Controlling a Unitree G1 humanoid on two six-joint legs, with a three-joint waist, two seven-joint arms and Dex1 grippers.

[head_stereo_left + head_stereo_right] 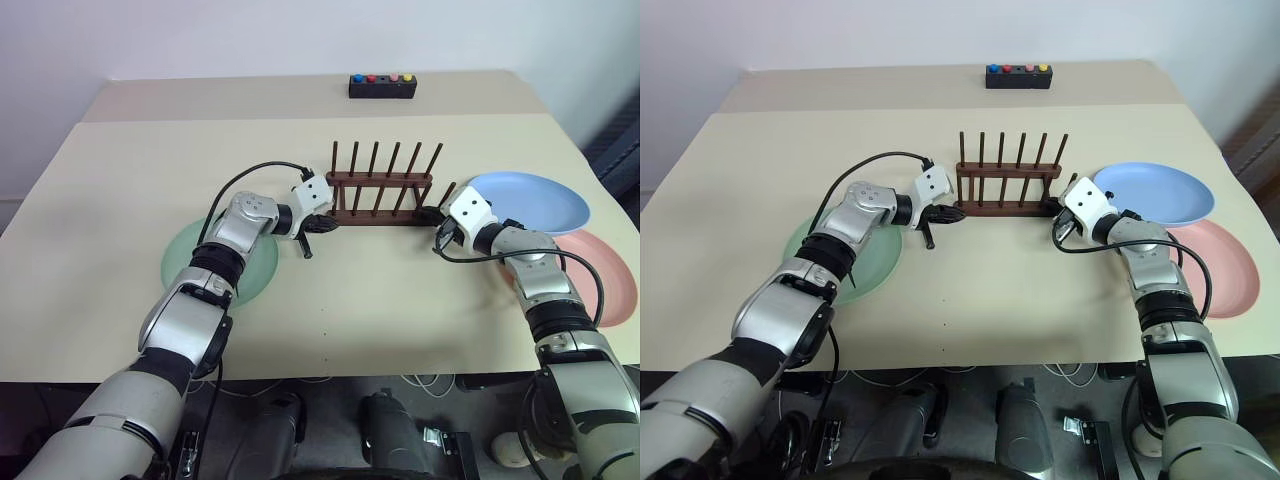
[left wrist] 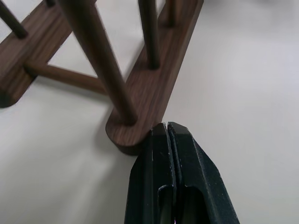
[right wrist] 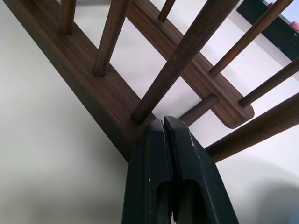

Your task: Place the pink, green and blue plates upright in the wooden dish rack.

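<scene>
The wooden dish rack [image 1: 381,195] stands mid-table with its pegs upright and no plate in it. My left gripper [image 1: 326,224] is shut, its tip against the rack's left end; the left wrist view shows the closed fingers [image 2: 187,154] touching the near rail's rounded end [image 2: 126,135]. My right gripper [image 1: 432,213] is shut too, pressed against the rack's right end, tips on the rail [image 3: 107,102]. The green plate [image 1: 255,272] lies flat under my left forearm. The blue plate [image 1: 530,202] and the pink plate [image 1: 605,275] lie flat at the right, beside my right arm.
A small black box with coloured buttons [image 1: 381,86] sits at the table's far edge behind the rack. Bare tabletop [image 1: 150,170] spreads to the left and in front of the rack.
</scene>
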